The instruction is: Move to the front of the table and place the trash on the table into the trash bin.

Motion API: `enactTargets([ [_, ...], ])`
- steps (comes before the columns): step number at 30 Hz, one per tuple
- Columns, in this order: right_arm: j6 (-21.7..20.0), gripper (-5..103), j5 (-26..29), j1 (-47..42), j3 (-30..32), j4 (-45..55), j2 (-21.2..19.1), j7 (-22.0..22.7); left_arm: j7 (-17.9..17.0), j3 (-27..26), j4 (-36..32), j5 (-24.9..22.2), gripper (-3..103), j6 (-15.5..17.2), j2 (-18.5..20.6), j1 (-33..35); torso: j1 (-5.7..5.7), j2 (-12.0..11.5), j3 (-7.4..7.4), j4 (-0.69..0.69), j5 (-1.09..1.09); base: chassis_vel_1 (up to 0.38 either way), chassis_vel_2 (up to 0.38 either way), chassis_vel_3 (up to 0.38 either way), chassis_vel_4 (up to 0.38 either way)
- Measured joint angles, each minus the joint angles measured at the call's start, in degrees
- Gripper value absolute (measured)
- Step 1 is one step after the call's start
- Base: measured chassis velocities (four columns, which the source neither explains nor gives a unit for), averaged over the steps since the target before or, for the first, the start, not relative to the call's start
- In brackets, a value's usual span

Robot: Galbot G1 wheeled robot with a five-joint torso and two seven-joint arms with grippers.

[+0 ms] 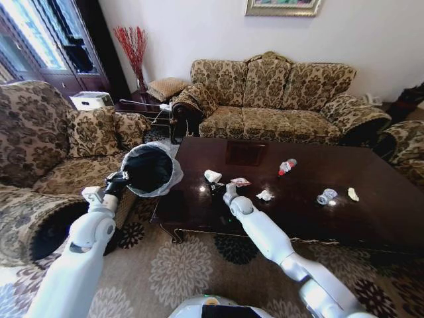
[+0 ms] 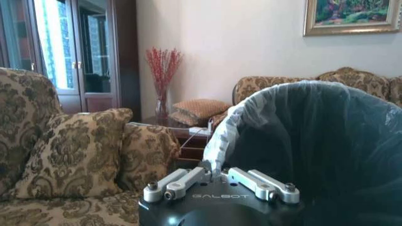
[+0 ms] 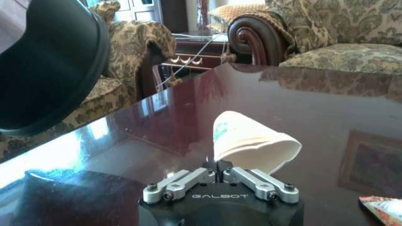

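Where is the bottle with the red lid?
In the head view the bottle lies on the table, past the middle toward the sofa, on the robot's right, beyond the small white paper scrap.

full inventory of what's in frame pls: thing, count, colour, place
table: 1, dark glossy wood, ahead of the robot
trash bin: 1, black with whitish bag liner, held tilted at the table's left corner
paper cup: 1, white, crushed, near table's left front
wrapper: 1, red and white, beside the cup
crumpled paper: 1, white, table middle
bottle: 1, clear, red cap, lying behind the paper
crushed bottle: 1, clear, right part
paper scrap: 1, white, beside it
sofas: floral beige, behind and left
left gripper: shut on bin rim
right gripper: shut on cup
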Motion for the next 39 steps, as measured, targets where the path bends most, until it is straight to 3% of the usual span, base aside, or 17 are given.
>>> enactTargets([
  [9, 0.15, 0, 2.81, -0.56, 0.11, 11.07, -3.93, 5.24, 1.19, 0.07, 0.07, -0.07, 0, 0.76, -0.45, 0.07, 0.0, 0.0, 0.0, 0.0, 0.0, 0.0, 0.0, 0.0, 0.0],
  [14, 0.73, 0, 8.76, 3.42, -1.1, 23.0, -6.5, 9.11, 3.25, 0.41, 1.51, -0.96, 0, 2.26, 0.91, -0.27, 0.0, 0.0, 0.0, -0.02, 0.0, 0.0, 0.0, 0.0, 0.0],
  [18, 0.45, 0, 12.43, 8.16, -2.19, 28.73, -7.93, 9.55, 4.27, 0.44, 2.0, -2.5, 0, 4.99, 2.75, -1.08, 0.0, 0.0, 0.0, 0.02, -0.02, 0.0, 0.0, 0.0, 0.0],
  [20, -1.16, 0, 17.76, 13.08, -4.76, 33.87, -10.32, 9.63, 4.55, 0.85, 2.58, -4.61, 0, 7.84, 4.82, -3.08, 0.0, 0.0, 0.0, 0.01, 0.0, 0.0, 0.0, 0.0, 0.0],
  [26, -3.57, 0, 25.46, 18.83, -11.23, 41.84, -12.97, 10.41, 4.55, 1.95, 4.19, -5.82, 0, 9.26, 7.66, -5.98, 0.0, 0.0, 0.0, -0.03, 0.0, 0.0, 0.0, 0.0, 0.0],
  [28, -4.36, 0, 28.03, 21.43, -16.03, 44.16, -13.09, 10.56, 4.45, 1.47, 4.13, -6.35, 0, 9.86, 8.52, -6.01, 0.0, 0.0, 0.0, -0.02, 0.0, 0.0, 0.0, 0.0, 0.0],
  [31, -4.64, 0, 28.7, 23.8, -22.22, 45.2, -14.39, 9.34, 3.89, 1.32, 4.02, -6.53, 0, 10.4, 9.27, -6.3, 0.0, 0.0, 0.0, 0.05, -0.02, 0.0, 0.0, 0.0, 0.0],
  [33, -4.64, 0, 28.3, 24.65, -24.89, 44.42, -14.88, 8.13, 3.68, 1.6, 3.65, -6.73, 0, 11.1, 9.49, -6.89, -0.01, 0.0, 0.0, 0.02, -0.02, 0.0, 0.0, 0.0, 0.0],
  [39, -6.02, 0, 27.73, 24.71, -25.63, 42.45, -13.03, 8.3, 2.94, 1.65, 1.43, -8.55, 0, 12.0, 9.93, -6.79, 0.01, 0.0, 0.0, -0.02, 0.03, 0.0, 0.0, 0.0, 0.0],
])
